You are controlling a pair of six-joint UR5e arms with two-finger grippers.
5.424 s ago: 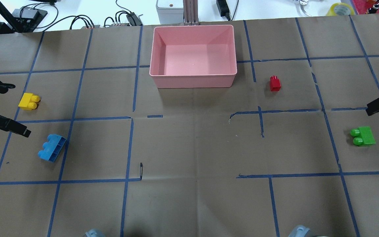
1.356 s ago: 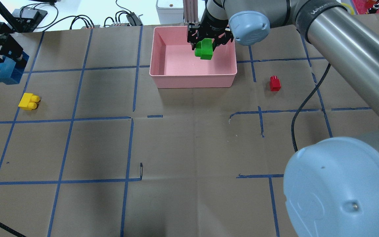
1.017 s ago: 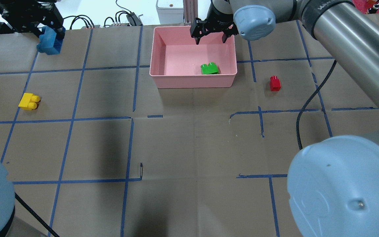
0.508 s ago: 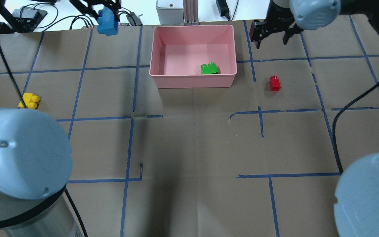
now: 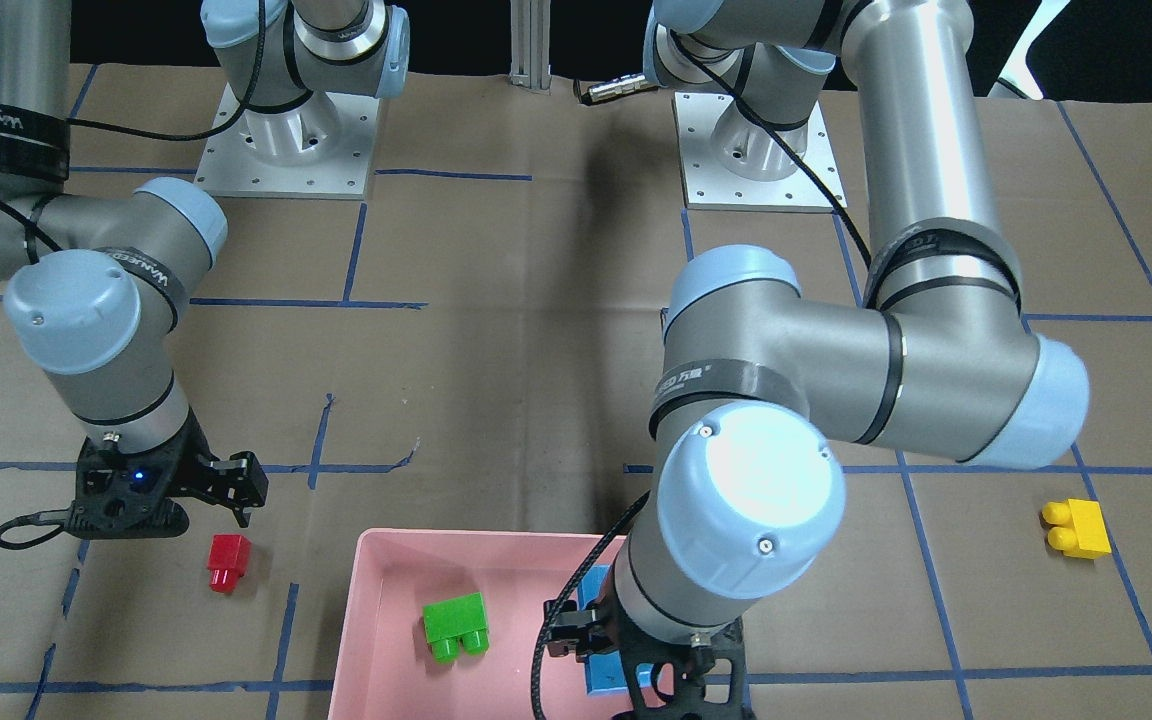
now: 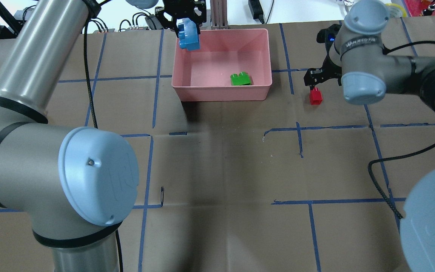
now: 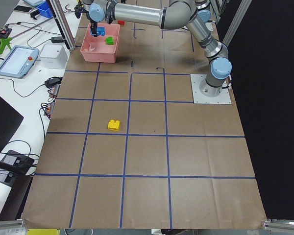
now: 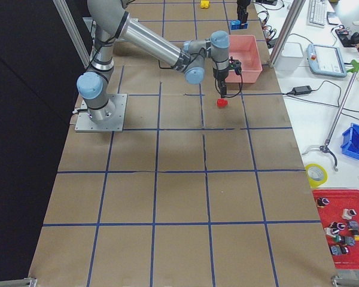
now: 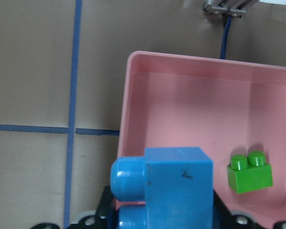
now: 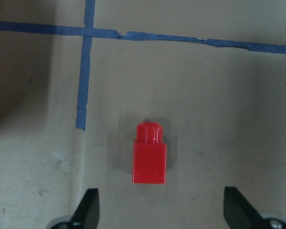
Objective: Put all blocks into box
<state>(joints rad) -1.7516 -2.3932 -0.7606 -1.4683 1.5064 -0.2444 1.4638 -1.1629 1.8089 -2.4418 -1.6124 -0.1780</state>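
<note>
The pink box [image 6: 221, 96] stands at the far middle of the table, and the green block [image 6: 240, 79] lies in it near the front right. My left gripper [image 6: 187, 27] is shut on the light-blue block [image 6: 188, 36] and holds it above the box's far left corner. The left wrist view shows this block [image 9: 169, 188] over the box rim [image 9: 190, 59]. My right gripper [image 6: 316, 77] is open just above the red block [image 6: 315, 96], which sits on the table between the fingers [image 10: 88, 210] in the right wrist view [image 10: 150, 157]. The yellow block [image 5: 1076, 528] lies apart on the table.
An aluminium post [image 6: 217, 15], cables and devices lie just beyond the box at the table's far edge. My left arm's elbow [image 6: 96, 173] fills the near left of the overhead view and hides the yellow block there. Blue tape lines grid the brown paper.
My left gripper has carried the light-blue block rightward to above the box's far left corner. My right gripper, open, has moved from beyond the box's right down over the red block.
</note>
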